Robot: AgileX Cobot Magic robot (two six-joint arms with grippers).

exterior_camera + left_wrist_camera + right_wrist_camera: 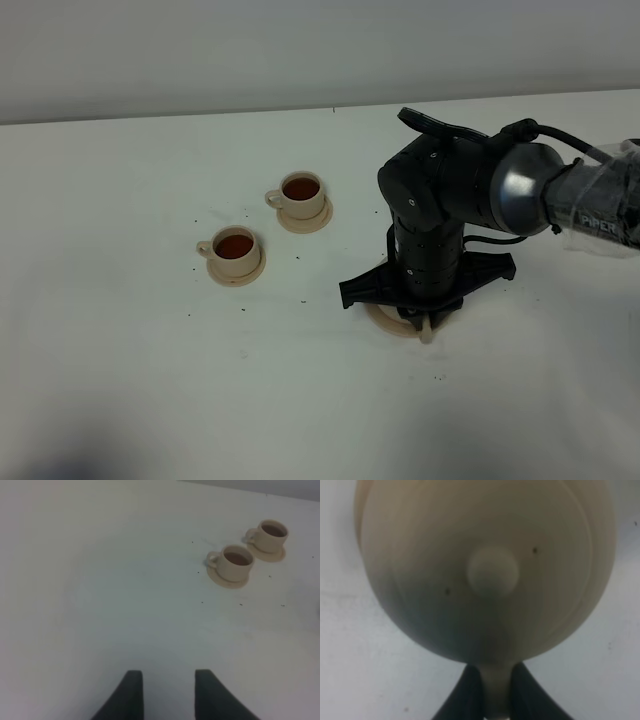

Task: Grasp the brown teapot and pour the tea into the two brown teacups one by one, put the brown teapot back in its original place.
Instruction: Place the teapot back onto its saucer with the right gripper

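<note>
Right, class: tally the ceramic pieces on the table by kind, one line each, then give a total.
Teacups: 2
Small cup saucers: 2
Teapot: 1
Large saucer under the teapot: 1
Total: 6

Brown teapot [485, 570] fills view, lid knob [492, 571] centered; right tool [496, 692] pinching its handle [496, 685]; white table [365, 680] beneath.
</note>
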